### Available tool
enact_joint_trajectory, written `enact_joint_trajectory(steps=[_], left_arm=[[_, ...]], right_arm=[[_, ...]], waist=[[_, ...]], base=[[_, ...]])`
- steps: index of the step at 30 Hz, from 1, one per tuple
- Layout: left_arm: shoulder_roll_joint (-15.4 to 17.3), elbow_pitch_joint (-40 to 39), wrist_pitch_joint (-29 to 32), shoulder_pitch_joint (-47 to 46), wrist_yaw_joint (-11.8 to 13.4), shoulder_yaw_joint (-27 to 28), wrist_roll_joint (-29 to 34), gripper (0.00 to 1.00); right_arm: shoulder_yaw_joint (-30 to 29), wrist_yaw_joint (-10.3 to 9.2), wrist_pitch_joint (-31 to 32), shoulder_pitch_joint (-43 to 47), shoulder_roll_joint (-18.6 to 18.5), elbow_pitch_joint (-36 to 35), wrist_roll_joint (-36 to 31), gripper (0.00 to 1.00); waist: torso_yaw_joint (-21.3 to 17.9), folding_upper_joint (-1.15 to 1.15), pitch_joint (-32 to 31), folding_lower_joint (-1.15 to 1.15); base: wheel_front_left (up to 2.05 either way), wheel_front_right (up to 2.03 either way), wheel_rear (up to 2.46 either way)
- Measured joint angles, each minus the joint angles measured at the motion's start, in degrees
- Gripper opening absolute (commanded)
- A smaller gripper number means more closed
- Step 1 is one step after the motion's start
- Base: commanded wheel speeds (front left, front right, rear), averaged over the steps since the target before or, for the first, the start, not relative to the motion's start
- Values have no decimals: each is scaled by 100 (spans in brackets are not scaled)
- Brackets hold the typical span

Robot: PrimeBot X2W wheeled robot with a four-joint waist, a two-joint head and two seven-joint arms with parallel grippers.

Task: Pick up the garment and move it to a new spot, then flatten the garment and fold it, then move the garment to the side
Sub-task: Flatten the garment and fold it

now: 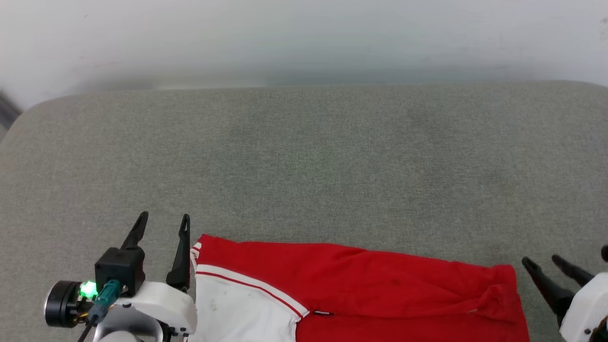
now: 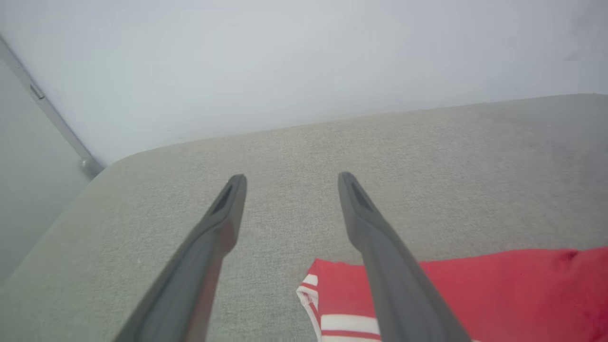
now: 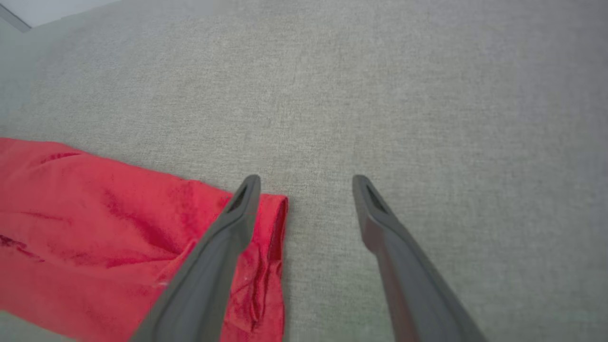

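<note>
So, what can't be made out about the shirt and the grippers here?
- The shirt: lower part cut off by the head view's bottom edge; any print unseen.
- The right gripper: mostly cut off at the head view's right edge.
- The left gripper: whether its finger touches the shirt, unclear; the finger shows right beside that edge.

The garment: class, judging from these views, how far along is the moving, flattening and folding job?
Looks done: the garment lies spread in a long band on the grey cushion. In hand: nothing; left gripper and right gripper stand open at its ends. Left: probably further folding, then moving it aside.
</note>
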Motion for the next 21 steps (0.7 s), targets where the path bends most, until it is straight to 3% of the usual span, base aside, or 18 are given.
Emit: enact_joint_trajectory(steps=[6,15,21], left_arm=[[-691,-137,-1,855,71,1145,1069,100],[-1738,-148,-1,1616,-372,2212,2399,100],[-2356,-78,-1,1934,-756,2780,2987,100]], right_arm=[[-125,0,447,442,426,26,274,100],[255,-1,991,642,704,56,632,100],[436,0,998,528,746,272,568,100]], waist=[[53,0,95,0],[147,0,165,0],[161,0,171,0]], base=[[0,0,0],[0,0,0],[0,0,0]])
